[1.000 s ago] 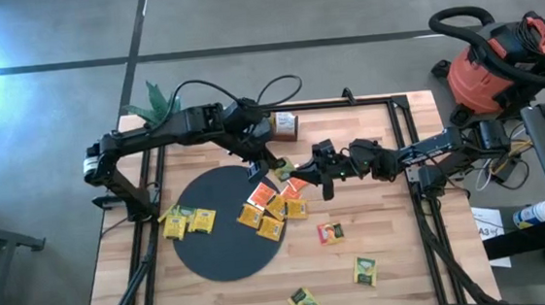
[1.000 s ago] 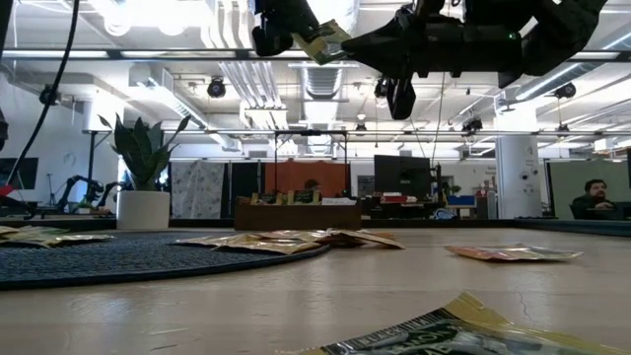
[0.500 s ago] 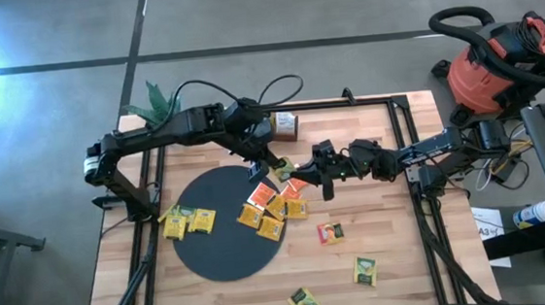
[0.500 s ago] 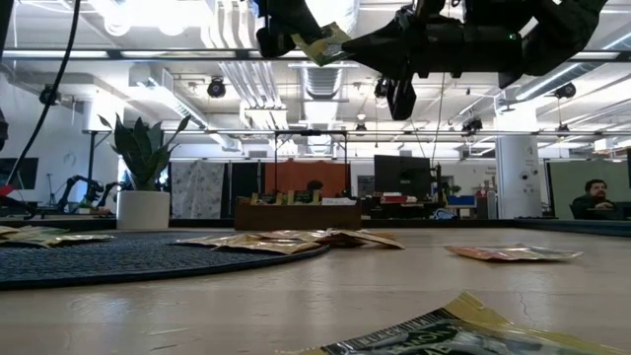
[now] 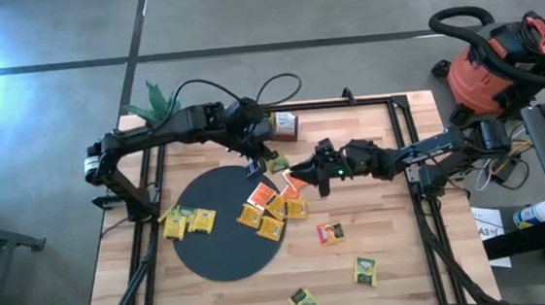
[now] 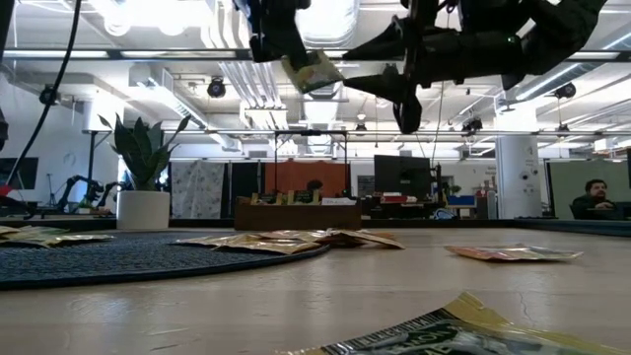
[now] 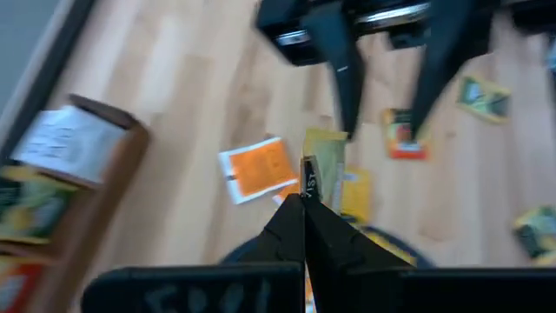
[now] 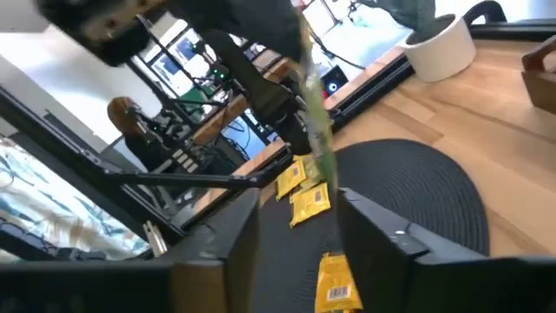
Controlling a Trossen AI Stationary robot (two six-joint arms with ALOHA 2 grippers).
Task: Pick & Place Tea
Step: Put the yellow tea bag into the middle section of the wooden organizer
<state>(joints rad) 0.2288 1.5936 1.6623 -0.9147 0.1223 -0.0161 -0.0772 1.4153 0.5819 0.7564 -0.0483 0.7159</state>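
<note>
Above the wooden surface (image 5: 384,212), the left gripper (image 5: 266,163) pinches a green tea packet (image 5: 276,163) in its closed fingers. The right gripper (image 5: 303,172) faces it, fingers spread just beside that packet. Directly under both grippers' fingers, orange and yellow packets (image 5: 269,211) cluster on the black mat's (image 5: 217,249) edge; other packets lie well apart.

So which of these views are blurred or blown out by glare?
High view: sharp, with a bright glare patch on the floor at its left edge. Low view: ceiling lights blown out, nearest tea packet out of focus. Left wrist view: blurred except for the held packet and the fingertips holding it. Right wrist view: soft, with blown-out windows.
</note>
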